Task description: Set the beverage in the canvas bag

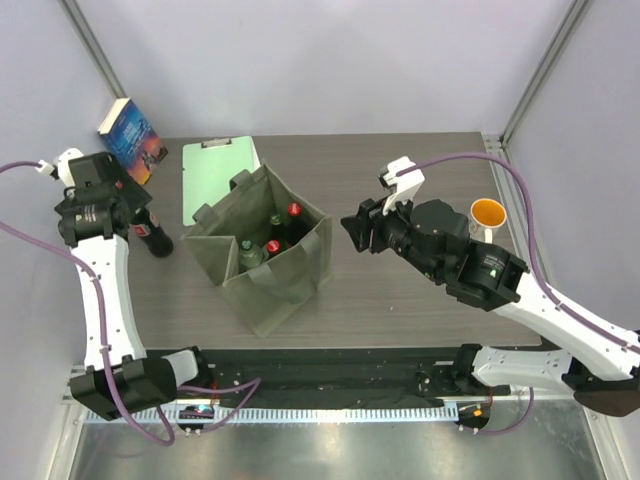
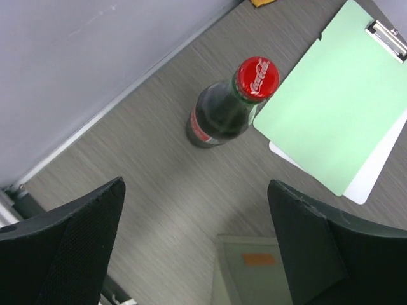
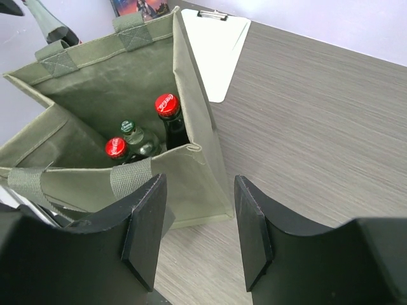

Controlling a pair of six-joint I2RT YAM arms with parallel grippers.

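- The canvas bag [image 1: 262, 250] stood open on the surface [image 1: 400, 300], four bottles [image 3: 166, 108] inside it.
- Your right jaws hovered near the bag, partly spread and empty.
- Your left jaws hung wide apart above the loose cola bottle [image 2: 226, 111], gripping nothing. I judged the reach for pick-up was the step in hand.
- That bottle stood upright, apart from the bag. Next you needed to descend and close around its neck.

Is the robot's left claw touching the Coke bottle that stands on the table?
Apart. In the left wrist view the left gripper is open, and bare table shows between its fingers and the Coca-Cola bottle standing ahead of them.
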